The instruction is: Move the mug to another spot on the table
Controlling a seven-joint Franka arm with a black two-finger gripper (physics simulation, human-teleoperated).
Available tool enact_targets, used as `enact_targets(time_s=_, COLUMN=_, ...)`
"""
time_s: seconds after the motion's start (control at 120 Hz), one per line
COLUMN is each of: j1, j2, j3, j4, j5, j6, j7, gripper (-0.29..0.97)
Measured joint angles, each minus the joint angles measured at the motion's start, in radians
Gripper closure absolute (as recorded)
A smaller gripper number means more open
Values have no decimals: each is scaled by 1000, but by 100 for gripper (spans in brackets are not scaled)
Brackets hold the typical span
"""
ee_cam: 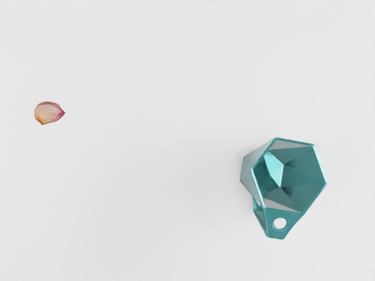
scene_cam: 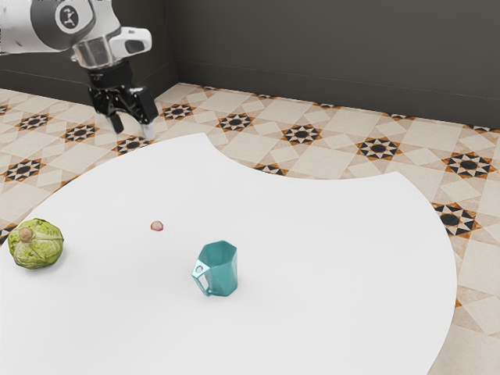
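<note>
Teal and faceted, the mug (scene_cam: 217, 268) stands upright on the white surface (scene_cam: 336, 250), its long axis vertical and its open mouth facing straight up. Its handle (scene_cam: 201, 275) juts out low on the side turned toward the exterior view's left and a little toward that camera. The end effector (scene_cam: 133, 130) hangs high in the air over the surface's far edge, fingers pointing down and spread apart with nothing between them, so it is open and holds nothing. From the end effector the mug lies well below and well apart, off toward the exterior view's right and nearer that camera; no part of the fingers touches it. In the wrist view the mug (ee_cam: 287, 178) is seen from above, its angular inner walls showing down through the rim and the pierced handle (ee_cam: 278, 223) sticking out from one side of the body. A small pinkish clove-like piece (scene_cam: 158, 226) lies flat on the surface between the end effector and the mug, closer to the mug but apart from it; in the wrist view this piece (ee_cam: 48, 112) sits well away from the mug with bare surface (ee_cam: 176, 64) between them. A green cabbage (scene_cam: 35, 244) rests well below the end effector, near the surface's edge at the exterior view's left, far from the mug. Patterned floor tiles (scene_cam: 351, 148) run beyond the surface.
</note>
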Motion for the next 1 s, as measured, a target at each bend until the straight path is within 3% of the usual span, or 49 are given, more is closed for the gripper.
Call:
enact_targets(time_s=0.092, j1=-5, j2=-31, j3=-1, j4=-63, j5=2, j6=33, j7=11, gripper=2)
enact_targets(time_s=0.225, j1=2, j2=-197, j3=-6, j4=-379, j5=3, j6=159, j7=24, gripper=2)
enact_targets(time_s=0.342, j1=-35, j2=-230, j3=-8, j4=-550, j5=0, j6=283, j7=32, gripper=2)
enact_targets(time_s=0.608, j1=-145, j2=-181, j3=-14, j4=-775, j5=-9, j6=552, j7=44, gripper=2)
enact_targets(time_s=0.858, j1=-207, j2=-31, j3=-21, j4=-794, j5=-24, j6=812, j7=51, gripper=4)
enact_targets(time_s=1.0, j1=-219, j2=28, j3=-22, j4=-795, j5=-32, j6=946, j7=54, gripper=14)
